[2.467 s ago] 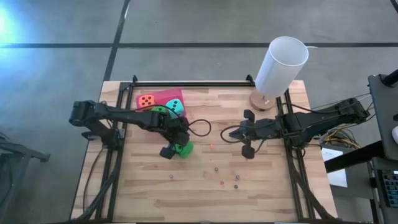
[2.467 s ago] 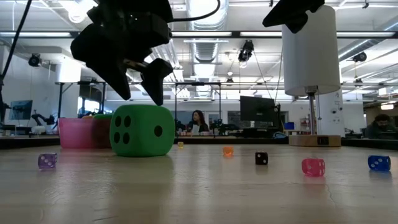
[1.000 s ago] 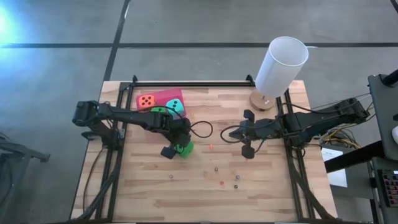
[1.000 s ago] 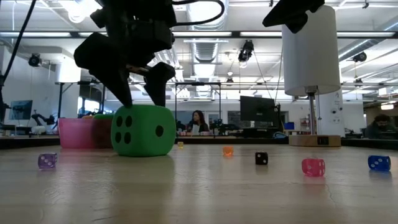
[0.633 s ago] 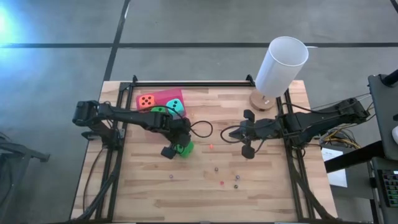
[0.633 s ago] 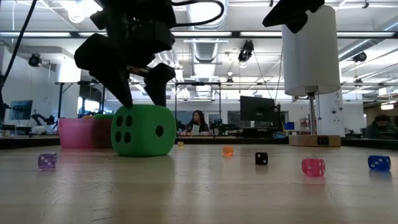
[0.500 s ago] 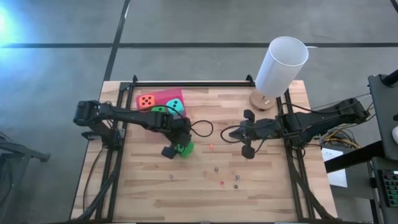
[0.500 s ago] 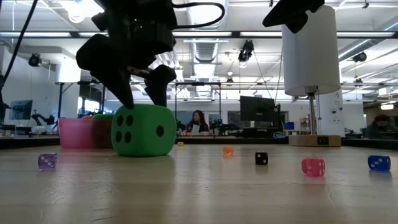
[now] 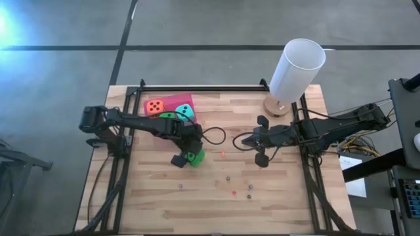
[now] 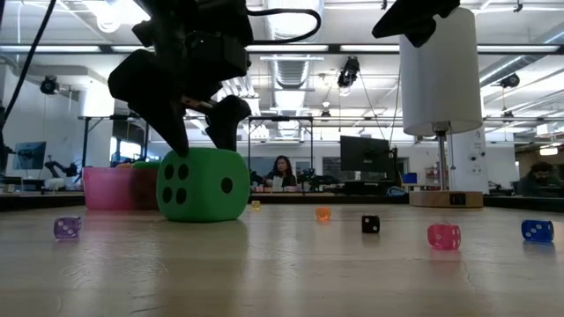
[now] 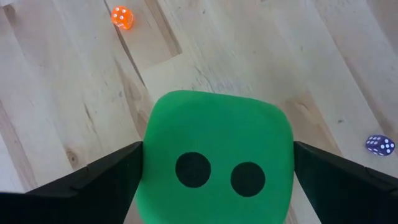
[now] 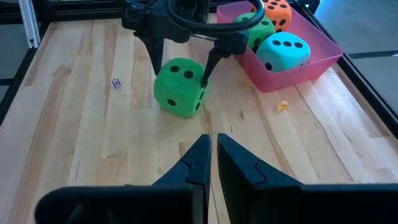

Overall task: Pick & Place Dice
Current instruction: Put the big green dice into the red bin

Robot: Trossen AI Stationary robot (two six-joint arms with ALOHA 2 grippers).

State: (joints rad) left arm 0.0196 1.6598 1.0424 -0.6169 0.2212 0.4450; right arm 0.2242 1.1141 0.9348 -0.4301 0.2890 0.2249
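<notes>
One bright green die (image 9: 194, 158) (image 10: 201, 185) sits flat on the table, left of centre. My left gripper (image 9: 188, 155) (image 11: 217, 149) is open above it, pointing down, with one finger at each side of its top (image 12: 180, 87). The other green die (image 12: 258, 28), the teal die (image 12: 283, 50) and the orange die (image 12: 277, 12) lie in a pink tray (image 9: 172, 100) near the far left. My right gripper (image 12: 213, 146) (image 9: 244, 141) is shut and hovers right of centre, touching nothing. My left gripper comes at the green die from above, pointing down, its fingertips (image 11: 134, 152) level with two opposite upper side edges (image 11: 149, 143). I cannot tell whether the fingertips touch the die. The die rests on the table with no dent showing.
A tall white cylinder on a wooden base (image 9: 295, 69) stands at the far right. Tiny dice lie scattered on the near half of the table: purple (image 10: 66, 228), black (image 10: 370, 224), pink (image 10: 443, 235), blue (image 10: 536, 230) and a small orange one (image 9: 223, 155). Black rails run along the left, right and far sides of the table.
My left gripper has come down from just above the green die until its fingertips stand at the die's top edges. In the last second it has hardly moved. The die has stayed in place on the table.
</notes>
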